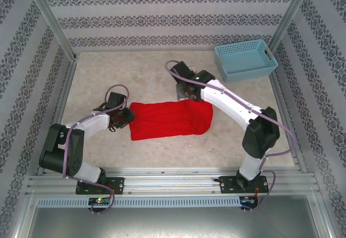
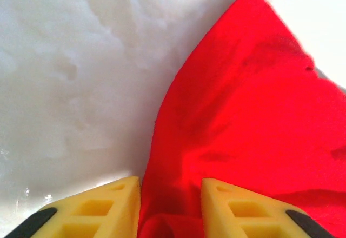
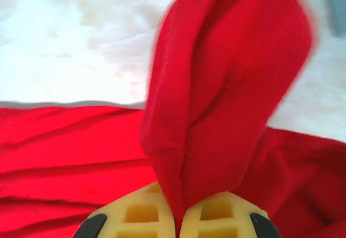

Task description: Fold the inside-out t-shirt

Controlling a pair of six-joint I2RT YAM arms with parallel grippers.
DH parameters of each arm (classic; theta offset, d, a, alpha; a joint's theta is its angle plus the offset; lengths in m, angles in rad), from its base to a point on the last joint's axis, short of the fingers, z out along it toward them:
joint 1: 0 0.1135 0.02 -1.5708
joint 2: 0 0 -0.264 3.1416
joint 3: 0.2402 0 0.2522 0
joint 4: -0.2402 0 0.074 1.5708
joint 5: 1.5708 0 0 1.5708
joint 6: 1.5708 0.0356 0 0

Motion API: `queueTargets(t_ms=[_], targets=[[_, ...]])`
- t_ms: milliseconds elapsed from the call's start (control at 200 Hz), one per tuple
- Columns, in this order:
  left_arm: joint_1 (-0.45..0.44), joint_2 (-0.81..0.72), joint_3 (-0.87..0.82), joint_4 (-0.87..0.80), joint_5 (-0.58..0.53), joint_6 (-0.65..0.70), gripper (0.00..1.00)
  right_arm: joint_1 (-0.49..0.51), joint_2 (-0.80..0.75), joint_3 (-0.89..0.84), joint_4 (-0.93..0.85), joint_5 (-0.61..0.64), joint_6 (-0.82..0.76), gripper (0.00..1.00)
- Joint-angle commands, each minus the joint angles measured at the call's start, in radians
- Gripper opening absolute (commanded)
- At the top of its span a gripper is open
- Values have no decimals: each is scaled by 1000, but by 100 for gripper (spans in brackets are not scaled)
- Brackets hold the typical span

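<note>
At the middle of the surface the inside-out t-shirt lies bunched, long from left to right. The left end effector is at its left edge, fingers partly apart with red cloth between them. The right end effector is closed on a raised fold at the far right side. The light blue basket stands in the far right corner.
</note>
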Motion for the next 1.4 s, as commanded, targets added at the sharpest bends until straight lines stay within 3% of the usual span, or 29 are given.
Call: queueTargets(t_ms=[0, 340, 694, 794, 894, 1049, 1179, 1399], targets=[[5, 9, -46, 130, 83, 20, 29, 61, 95, 100, 15, -122, 86, 0], [-19, 57, -160, 319, 164, -23, 17, 178, 357, 378, 91, -300, 248, 0], [0, -66, -188, 210, 71, -10, 20, 221, 462, 483, 103, -335, 293, 0], [24, -163, -198, 75, -34, -38, 31, 223, 468, 509, 90, -353, 263, 31], [36, -304, -206, -80, -153, -60, 40, 223, 419, 515, 77, -359, 200, 53], [28, -449, -155, -235, -211, -21, 47, 202, 246, 372, 73, -228, 110, 60], [-113, -417, -27, -333, -302, 5, 54, 97, 126, 126, 191, -234, 82, 58], [-414, -197, 192, -398, -485, -39, 64, -45, 175, -33, 308, -355, 59, 50]])
